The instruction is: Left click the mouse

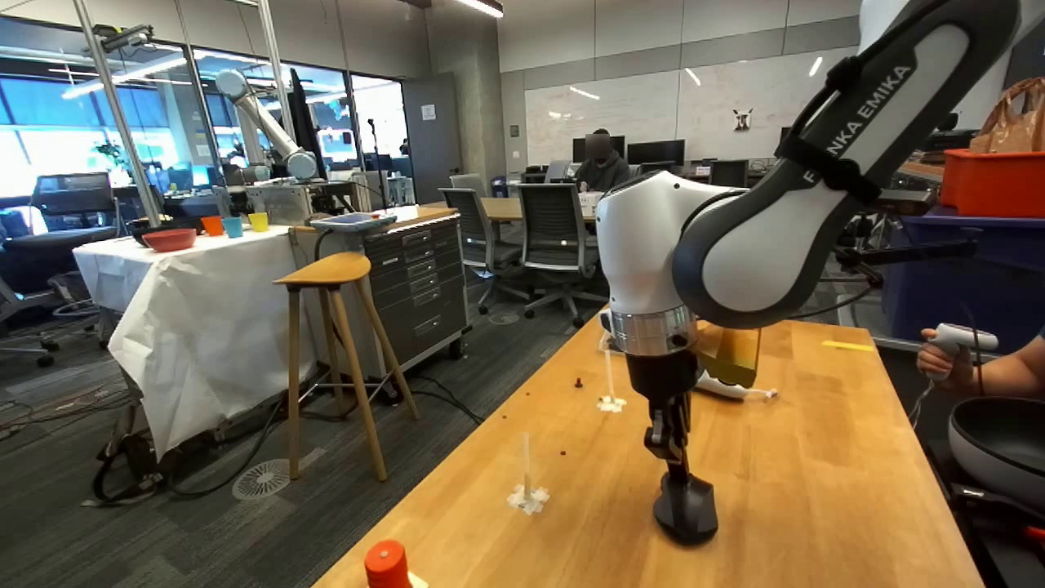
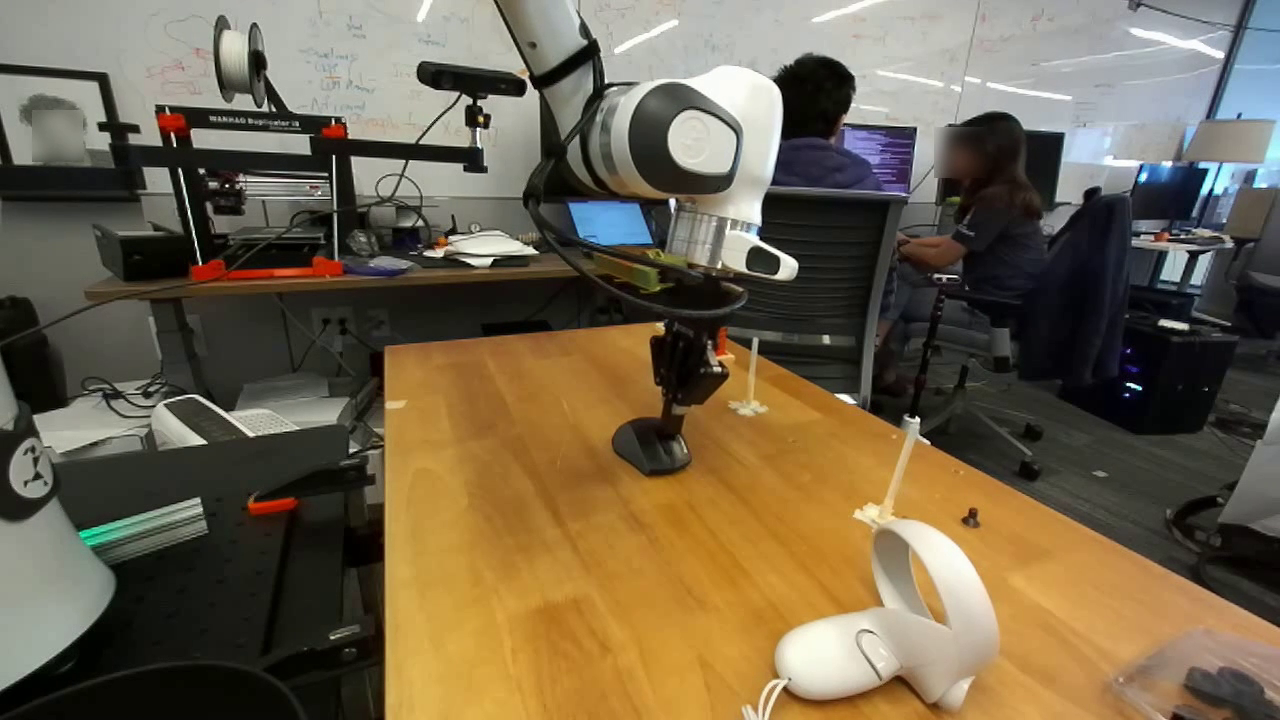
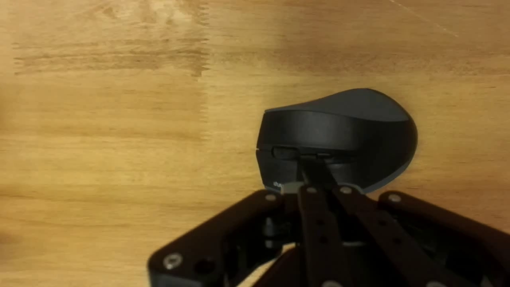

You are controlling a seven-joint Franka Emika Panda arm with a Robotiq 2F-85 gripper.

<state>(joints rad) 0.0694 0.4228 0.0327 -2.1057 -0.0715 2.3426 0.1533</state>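
Mouse [image 3: 338, 133]: long axis was laid left to right in the wrist view, buttons [image 3: 295, 125] left; fingers [image 3: 318, 173], pressed together, were placed over its near half.

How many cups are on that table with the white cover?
3. In an exterior view, an orange cup, a blue cup and a yellow cup stand left to right, all right of the red bowl. Others could be hidden behind them.
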